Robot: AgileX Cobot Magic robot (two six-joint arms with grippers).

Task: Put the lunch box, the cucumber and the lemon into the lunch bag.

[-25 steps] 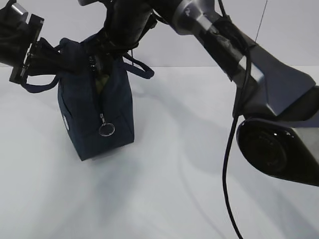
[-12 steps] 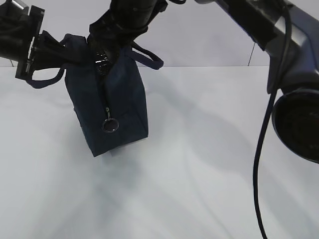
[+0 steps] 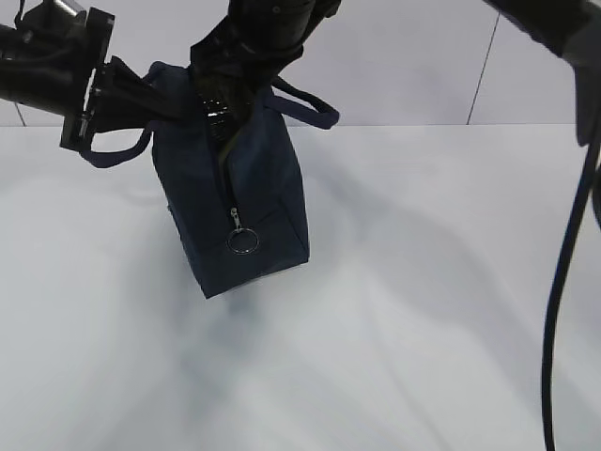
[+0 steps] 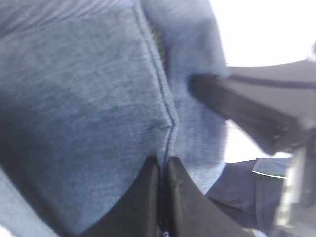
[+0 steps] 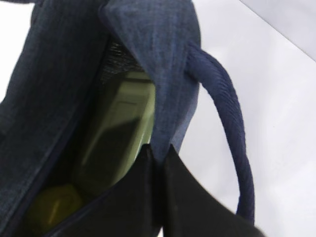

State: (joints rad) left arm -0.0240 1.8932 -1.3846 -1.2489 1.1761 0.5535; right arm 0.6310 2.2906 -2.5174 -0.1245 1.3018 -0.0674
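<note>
Left pincer (image 3: 113,85), arm reaching in level from the left: clamped on the top edge of the boxy dark navy fabric lunch bag (image 3: 254,207). Right pincer (image 5: 157,163), arm descending from above: pinched shut on the bag's rim beside a loop handle (image 5: 232,133). Bag held tilted just above the white tabletop (image 3: 423,310). Contents: sage-green-lidded lunch box (image 5: 123,123), small yellow lemon (image 5: 52,205).

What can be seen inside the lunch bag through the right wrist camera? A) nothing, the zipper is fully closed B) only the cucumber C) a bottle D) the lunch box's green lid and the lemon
D: the right wrist view looks into the open lunch bag, showing the lunch box lid and the yellow lemon below it.
</note>
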